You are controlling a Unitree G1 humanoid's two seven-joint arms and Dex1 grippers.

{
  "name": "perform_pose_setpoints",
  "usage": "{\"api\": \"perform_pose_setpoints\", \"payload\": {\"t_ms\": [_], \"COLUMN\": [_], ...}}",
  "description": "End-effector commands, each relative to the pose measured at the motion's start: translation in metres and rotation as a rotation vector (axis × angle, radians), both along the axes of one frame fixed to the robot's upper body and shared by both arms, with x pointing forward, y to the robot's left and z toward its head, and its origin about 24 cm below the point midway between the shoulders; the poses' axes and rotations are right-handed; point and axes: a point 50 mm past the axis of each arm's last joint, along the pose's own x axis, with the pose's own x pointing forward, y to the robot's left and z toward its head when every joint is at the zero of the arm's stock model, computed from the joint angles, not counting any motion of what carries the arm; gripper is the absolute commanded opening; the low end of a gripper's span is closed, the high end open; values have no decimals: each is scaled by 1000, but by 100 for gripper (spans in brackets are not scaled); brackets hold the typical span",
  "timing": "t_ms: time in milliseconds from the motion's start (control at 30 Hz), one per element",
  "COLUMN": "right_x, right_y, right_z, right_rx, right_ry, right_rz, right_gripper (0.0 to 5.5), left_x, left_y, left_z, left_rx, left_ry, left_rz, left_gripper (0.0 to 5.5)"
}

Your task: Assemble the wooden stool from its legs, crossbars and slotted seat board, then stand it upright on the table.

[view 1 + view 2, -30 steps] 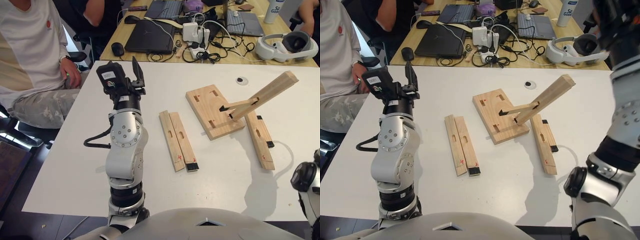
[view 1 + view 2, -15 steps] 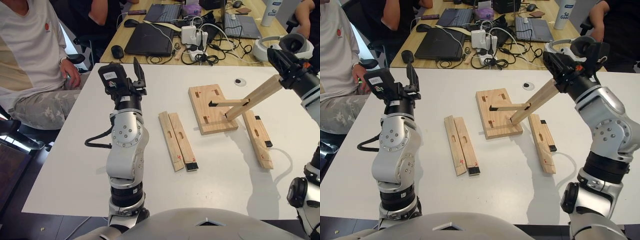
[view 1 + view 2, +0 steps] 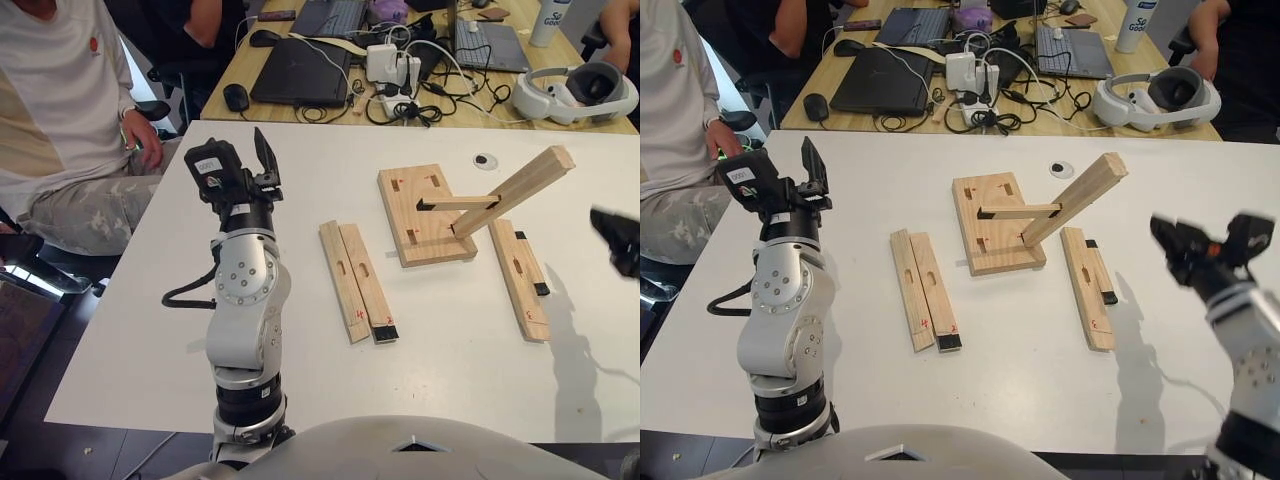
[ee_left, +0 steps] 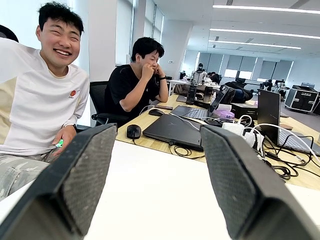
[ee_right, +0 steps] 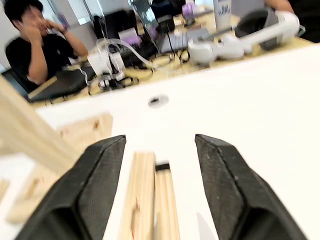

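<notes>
The slotted seat board (image 3: 412,228) lies flat at the table's middle. One leg (image 3: 520,186) leans out of it toward the right, with a crossbar (image 3: 455,203) plugged into its side. Two legs (image 3: 355,280) lie side by side to the left of the board. Two more wooden pieces (image 3: 522,275) lie to its right, also seen close up as wooden pieces (image 5: 150,200). My right gripper (image 3: 1208,238) hovers open and empty, right of those pieces and apart from the leaning leg. My left gripper (image 3: 240,168) is raised at the table's left, open (image 4: 155,185), holding nothing.
A small round black disc (image 3: 485,160) lies behind the board. Beyond the white table's far edge (image 3: 400,125), a desk carries laptops, cables and a headset (image 3: 575,90). A seated person (image 3: 70,110) is close to the table's left corner.
My right gripper has let go of the leaning leg's top end and drawn back to the right and lower. The leg stays propped in the board. My left arm shifted slightly left.
</notes>
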Motion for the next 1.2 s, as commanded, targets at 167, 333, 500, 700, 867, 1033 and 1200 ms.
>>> {"api": "perform_pose_setpoints", "payload": {"t_ms": [167,333,500,700,867,1033,1200], "right_x": [-95,-96,-74,-47,-17,-17,-30], "right_y": [22,30,35,30,39,42,38], "right_z": [-12,-21,-51,-75,-82,-86,-87], "right_rx": [-20,-21,-86,-153,-163,-194,-194], "right_ry": [279,311,359,368,309,346,411], "right_rz": [179,232,275,260,274,308,322], "right_gripper": [343,368,368,368,368,368,277], "left_x": [-7,-8,-5,-4,-2,-1,-2], "left_y": [-4,-6,-12,-15,-16,-16,-13], "left_z": [-4,-3,-3,-3,-2,-2,-3], "left_rx": [-47,-54,-64,-70,-71,-66,-66], "left_ry": [32,33,36,35,34,36,37], "left_rz": [16,16,-1,-11,-22,-27,-13], "left_gripper": [306,306,306,306,306,306,306]}}
